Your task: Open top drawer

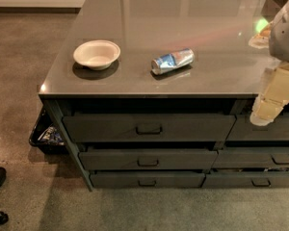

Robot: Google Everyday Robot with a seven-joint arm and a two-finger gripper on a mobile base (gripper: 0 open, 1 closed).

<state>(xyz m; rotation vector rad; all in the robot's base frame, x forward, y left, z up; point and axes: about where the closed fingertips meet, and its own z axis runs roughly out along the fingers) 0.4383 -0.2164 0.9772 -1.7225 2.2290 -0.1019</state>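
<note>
The top drawer is the wide dark grey front just under the counter top, the tallest of the left stack. Its small loop handle sits at the centre. A dark gap runs between its upper edge and the counter. Two shorter drawers lie below it. My gripper, cream-coloured, hangs at the right edge of the view from a white and grey arm. It is in front of the counter's edge, over the neighbouring stack, to the right of the top drawer and well away from its handle.
A white bowl and a blue and silver can lying on its side rest on the grey counter top. The neighbouring drawer stack is at right. A black bin stands on the floor at left.
</note>
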